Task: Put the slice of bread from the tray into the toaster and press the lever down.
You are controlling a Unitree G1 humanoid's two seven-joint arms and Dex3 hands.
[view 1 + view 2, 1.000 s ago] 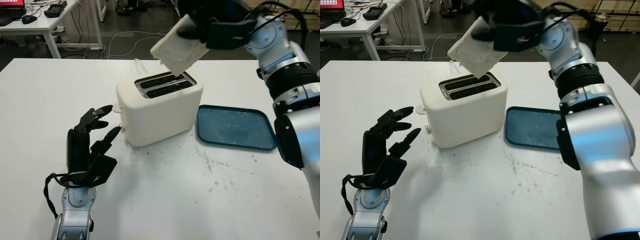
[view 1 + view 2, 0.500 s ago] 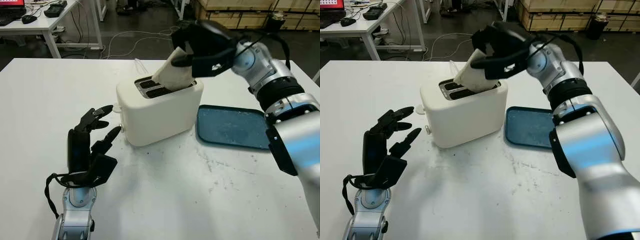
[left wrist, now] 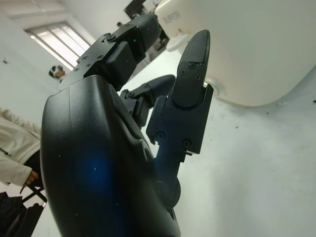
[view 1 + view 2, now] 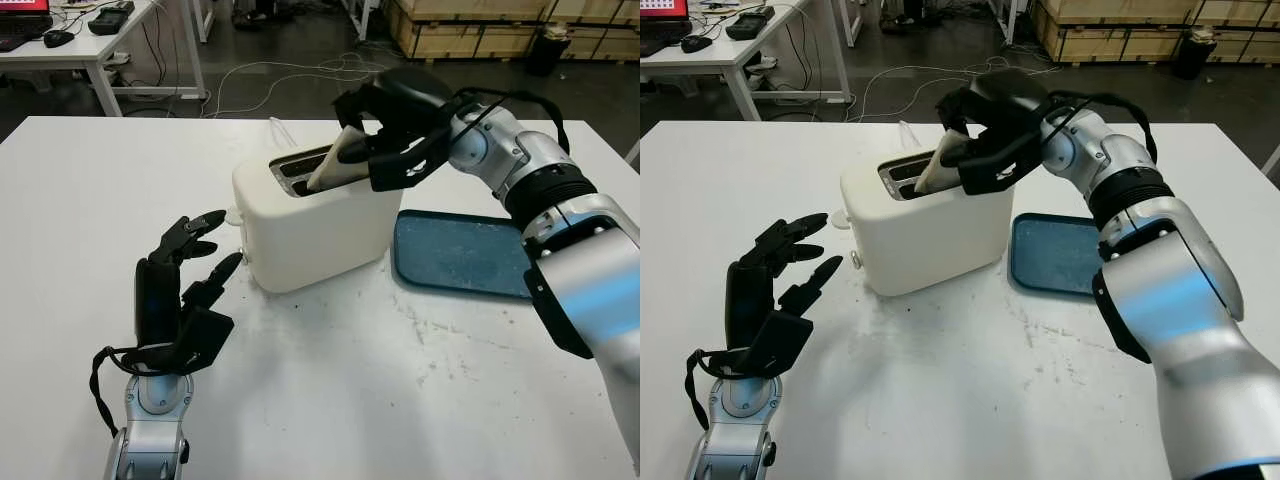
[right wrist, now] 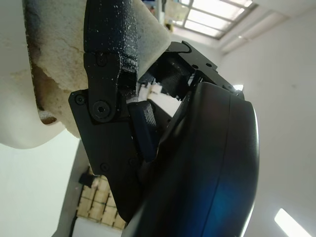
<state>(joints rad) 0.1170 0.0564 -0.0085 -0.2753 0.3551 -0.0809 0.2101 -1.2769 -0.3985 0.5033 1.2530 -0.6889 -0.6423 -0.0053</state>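
Blue tray (image 4: 460, 255) beside toaster (image 4: 315, 225) — R hand (image 4: 385, 135) grips bread (image 4: 335, 165).

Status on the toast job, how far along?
Done: bread slice is off the blue tray. In hand: right robot hand grips it, tilted, partly sunk into a toaster slot. Left: seat it fully, let go, press the lever. Left robot hand open, beside the toaster.

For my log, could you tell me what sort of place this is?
Probably a lab or workshop: a desk with computer gear, loose cables on the floor and stacked wooden crates lie behind the white table.
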